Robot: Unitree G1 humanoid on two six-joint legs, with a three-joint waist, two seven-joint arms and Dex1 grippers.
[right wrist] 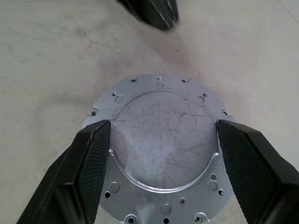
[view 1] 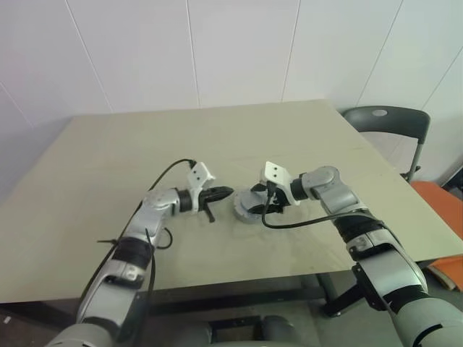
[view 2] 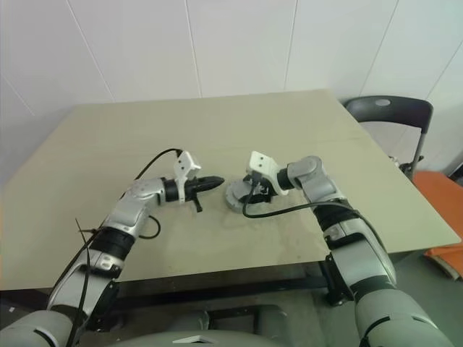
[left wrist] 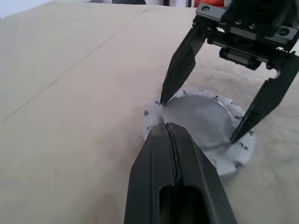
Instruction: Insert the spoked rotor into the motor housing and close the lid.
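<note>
Two jaws of right gripper (right wrist: 159,163) straddle lid (right wrist: 159,140) | housing hidden beneath

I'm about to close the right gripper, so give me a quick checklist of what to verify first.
1. Right gripper open, one finger on each side of the silver disc's raised centre: ok.
2. Disc lying flat on the table: ok.
3. Left gripper shut, tip at the disc's edge and out of the right gripper's closing path: ok.
4. Left gripper actually touching the disc: cannot tell.
5. What sits underneath the disc: cannot tell.
</note>
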